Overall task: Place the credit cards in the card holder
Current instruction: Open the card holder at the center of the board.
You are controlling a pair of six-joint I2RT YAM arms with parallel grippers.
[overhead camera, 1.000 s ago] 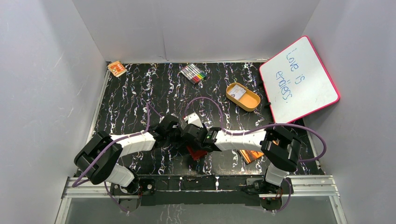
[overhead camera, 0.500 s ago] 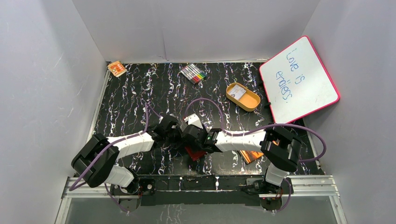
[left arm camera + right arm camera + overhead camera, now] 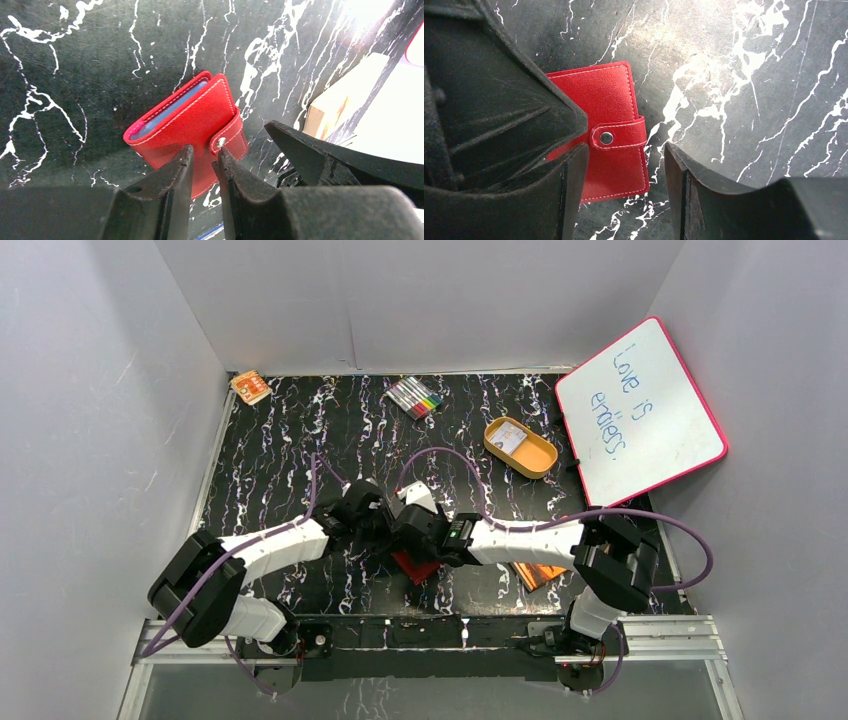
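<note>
The red card holder lies closed on the black marbled table, its snap tab fastened on the silver stud. A light blue card edge shows inside its open side in the left wrist view. No loose credit card is in view. My left gripper hovers over the holder near the stud, its jaws almost together and holding nothing. My right gripper is open above the holder, its jaws straddling the tab side. In the top view both grippers meet over the holder and hide most of it.
An orange booklet lies under the right arm. An orange oval tray with a small whitish item stands at the back right. A whiteboard leans at the right. Markers and a small orange box lie at the back.
Both arms have shifted slightly over the card holder; the left wrist has moved a little away from me. The card holder has not moved.
</note>
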